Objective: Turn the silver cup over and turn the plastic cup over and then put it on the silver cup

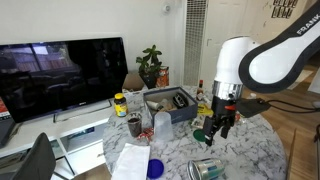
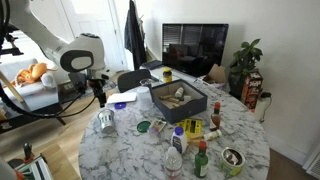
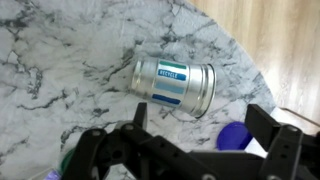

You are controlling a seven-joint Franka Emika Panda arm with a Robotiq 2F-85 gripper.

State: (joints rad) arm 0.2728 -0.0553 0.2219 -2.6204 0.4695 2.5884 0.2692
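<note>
The silver cup [image 3: 175,85] lies on its side on the marble table, a blue and white label on its wall; it also shows in both exterior views [image 1: 205,168] [image 2: 105,122]. My gripper [image 3: 200,128] hangs above it, open and empty, clear of the cup. In the exterior views the gripper [image 1: 222,122] [image 2: 99,93] is well above the tabletop. The plastic cup [image 1: 162,124], translucent, stands near the grey box.
A grey box [image 1: 172,104] [image 2: 178,98] with items sits mid-table. A blue lid [image 3: 236,134] [image 1: 155,168] and white paper [image 1: 130,160] lie near the silver cup. A small dark cup [image 1: 134,126], bottles [image 2: 190,130] and a TV [image 1: 62,75] are around. The table edge [image 3: 250,70] is close.
</note>
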